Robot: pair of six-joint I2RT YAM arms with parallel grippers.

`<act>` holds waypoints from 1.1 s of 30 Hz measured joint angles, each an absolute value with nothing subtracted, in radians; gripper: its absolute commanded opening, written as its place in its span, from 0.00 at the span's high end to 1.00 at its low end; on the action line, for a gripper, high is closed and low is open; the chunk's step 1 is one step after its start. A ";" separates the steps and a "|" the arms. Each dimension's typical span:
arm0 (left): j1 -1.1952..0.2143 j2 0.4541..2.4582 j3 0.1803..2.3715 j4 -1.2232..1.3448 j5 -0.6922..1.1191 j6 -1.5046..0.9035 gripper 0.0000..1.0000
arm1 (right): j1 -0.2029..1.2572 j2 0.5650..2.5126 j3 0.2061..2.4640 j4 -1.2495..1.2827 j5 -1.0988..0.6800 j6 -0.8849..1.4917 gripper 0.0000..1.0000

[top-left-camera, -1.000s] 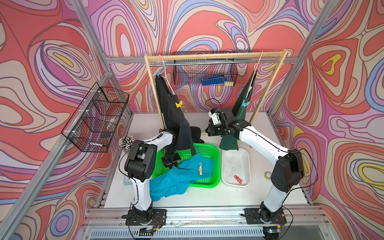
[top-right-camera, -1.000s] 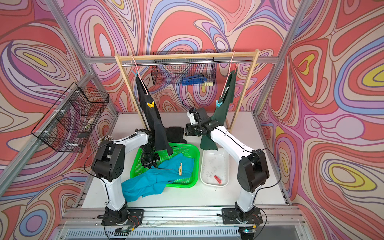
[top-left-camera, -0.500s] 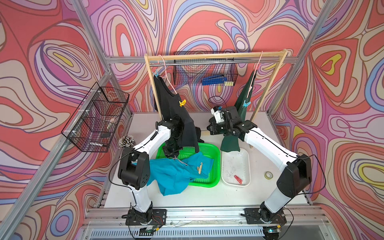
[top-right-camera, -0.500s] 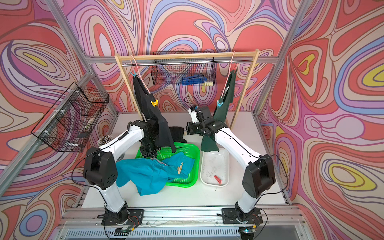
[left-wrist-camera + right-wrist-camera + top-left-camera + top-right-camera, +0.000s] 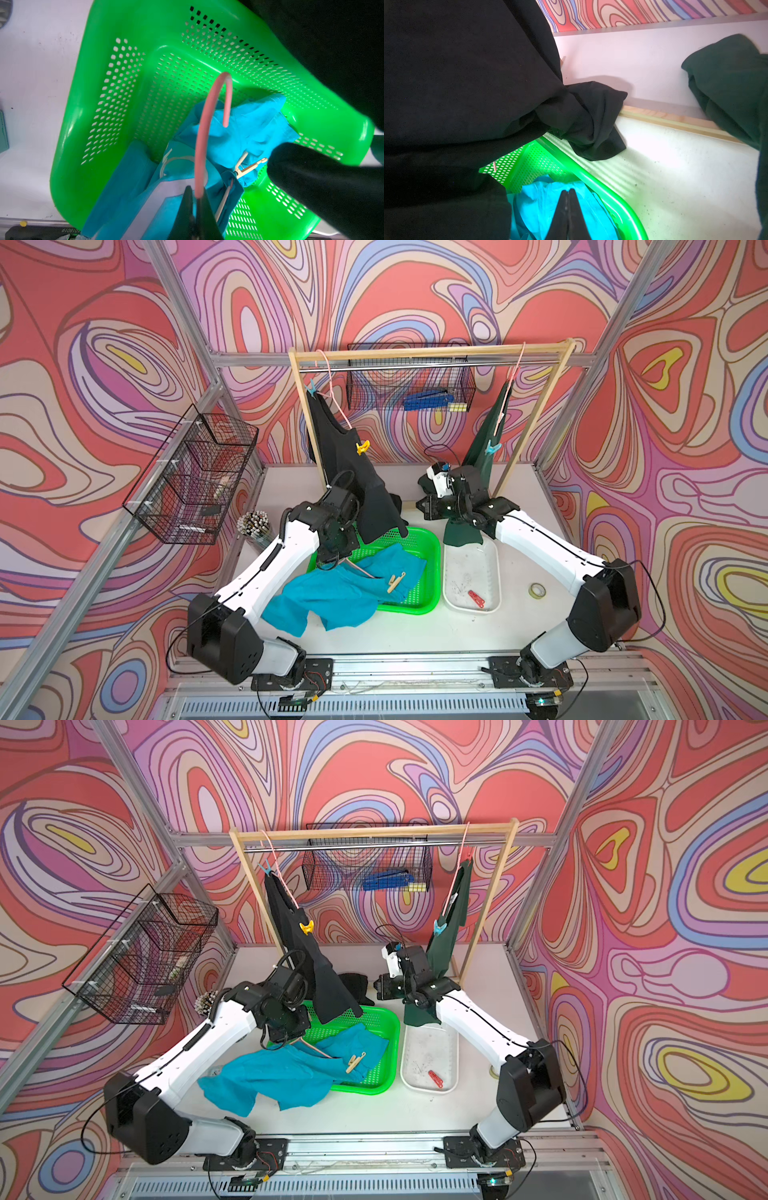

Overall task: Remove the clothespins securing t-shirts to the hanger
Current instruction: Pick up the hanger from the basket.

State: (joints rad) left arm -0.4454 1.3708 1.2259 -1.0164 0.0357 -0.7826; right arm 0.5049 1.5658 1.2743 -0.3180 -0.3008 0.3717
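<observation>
Clamped with the left end effector [image 5: 195, 192] on the pink hanger [image 5: 200, 128] over the green basket [image 5: 432, 556] — likely to steady the turquoise t-shirt [image 5: 332, 597], half spilled onto the desk [image 5: 415, 630], beige clothespin [image 5: 396, 583] pinned on it. Pressed shut and empty on the right end effector [image 5: 568, 193], near the basket's rim — probably poised for that pin.

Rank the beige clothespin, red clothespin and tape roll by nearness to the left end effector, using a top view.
1. Beige clothespin, on the turquoise shirt.
2. Red clothespin, in the white tray.
3. Tape roll, on the table's right side.
</observation>
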 measured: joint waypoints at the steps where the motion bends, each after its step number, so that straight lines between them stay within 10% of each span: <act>1: -0.445 1.348 1.195 -0.990 0.031 -0.768 1.00 | 0.505 1.563 1.252 -0.291 -0.308 0.375 0.91; 33: -0.445 0.585 0.706 -0.485 0.018 -0.465 1.00 | 0.709 1.500 1.199 -0.331 -0.167 0.579 0.77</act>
State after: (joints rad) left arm -0.4454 0.5850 0.7055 -0.4850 0.0177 -0.4648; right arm 0.7086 1.5002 1.1992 -0.3313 -0.1665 0.5789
